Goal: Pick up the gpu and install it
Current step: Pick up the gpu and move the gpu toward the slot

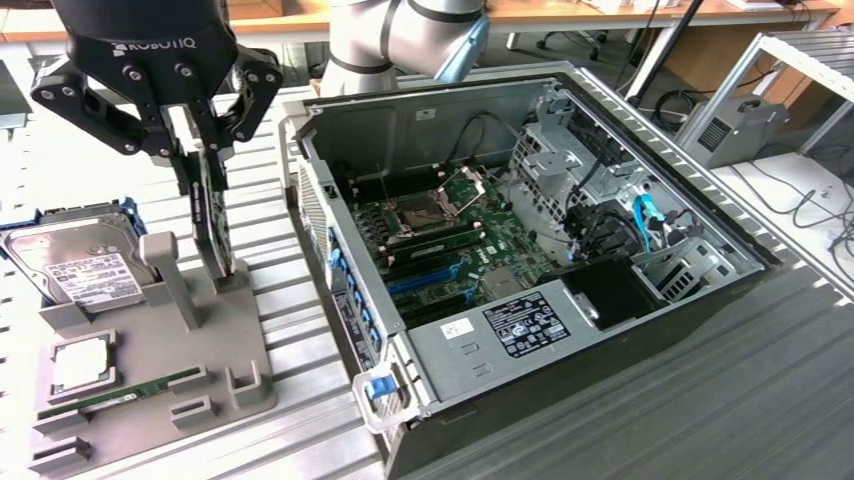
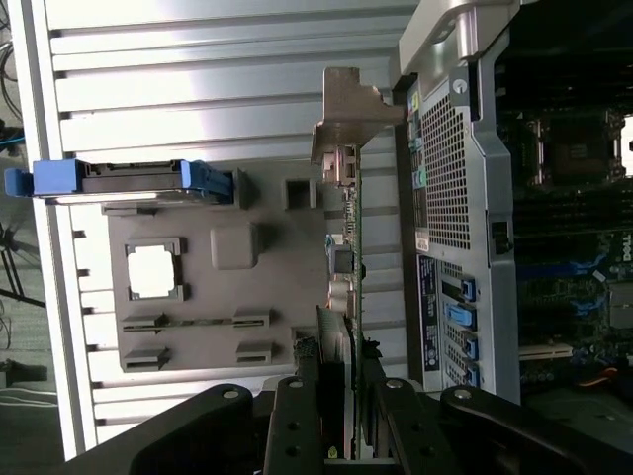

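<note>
The gpu [image 1: 211,225] stands on edge, thin and dark, its lower end by the posts of the grey holder tray [image 1: 200,375]. My gripper [image 1: 200,150] is shut on its upper edge, one finger on each face. In the wrist view the gpu [image 2: 347,257] runs edge-on away from my fingers [image 2: 305,396], its silver end bracket [image 2: 348,109] at the far end, over the grey holder tray [image 2: 213,341] and beside the computer case's rear panel [image 2: 445,178]. The open computer case [image 1: 627,330] lies to the exterior view's right, motherboard [image 1: 447,235] exposed.
On the grey tray sit a silver hard drive [image 1: 83,270] in a blue carrier, a processor chip [image 1: 83,362] and a green RAM stick [image 1: 120,393]. Blue slots [image 1: 430,280] and cables [image 1: 647,220] lie inside the case. Slatted metal table all around.
</note>
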You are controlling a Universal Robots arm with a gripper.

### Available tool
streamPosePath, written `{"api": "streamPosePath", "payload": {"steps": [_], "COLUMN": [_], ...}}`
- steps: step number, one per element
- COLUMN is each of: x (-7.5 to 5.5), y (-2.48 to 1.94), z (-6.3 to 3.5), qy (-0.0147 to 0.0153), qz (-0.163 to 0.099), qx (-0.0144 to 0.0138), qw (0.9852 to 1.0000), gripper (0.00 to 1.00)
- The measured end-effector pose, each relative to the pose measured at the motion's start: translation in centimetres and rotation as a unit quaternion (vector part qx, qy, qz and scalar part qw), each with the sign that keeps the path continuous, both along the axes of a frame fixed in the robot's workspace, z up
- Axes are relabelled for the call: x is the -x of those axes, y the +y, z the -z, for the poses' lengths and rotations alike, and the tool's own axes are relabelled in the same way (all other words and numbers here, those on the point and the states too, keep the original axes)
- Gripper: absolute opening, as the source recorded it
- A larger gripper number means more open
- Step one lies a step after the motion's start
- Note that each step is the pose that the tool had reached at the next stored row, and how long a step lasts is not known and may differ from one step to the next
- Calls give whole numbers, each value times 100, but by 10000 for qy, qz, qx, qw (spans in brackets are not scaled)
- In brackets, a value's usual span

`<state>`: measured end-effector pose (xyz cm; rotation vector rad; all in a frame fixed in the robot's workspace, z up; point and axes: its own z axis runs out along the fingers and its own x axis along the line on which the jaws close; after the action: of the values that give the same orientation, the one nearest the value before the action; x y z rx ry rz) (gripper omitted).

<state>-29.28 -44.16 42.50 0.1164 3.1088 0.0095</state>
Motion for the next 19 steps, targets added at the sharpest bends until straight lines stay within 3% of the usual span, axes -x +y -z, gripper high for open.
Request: {"api": "streamPosePath", "payload": {"steps": [19], "x": [-95], "y": [0], "z": [0], "qy": [0], "qz": [0], "qx": [0], "qw": [10000], "gripper": [27]}}
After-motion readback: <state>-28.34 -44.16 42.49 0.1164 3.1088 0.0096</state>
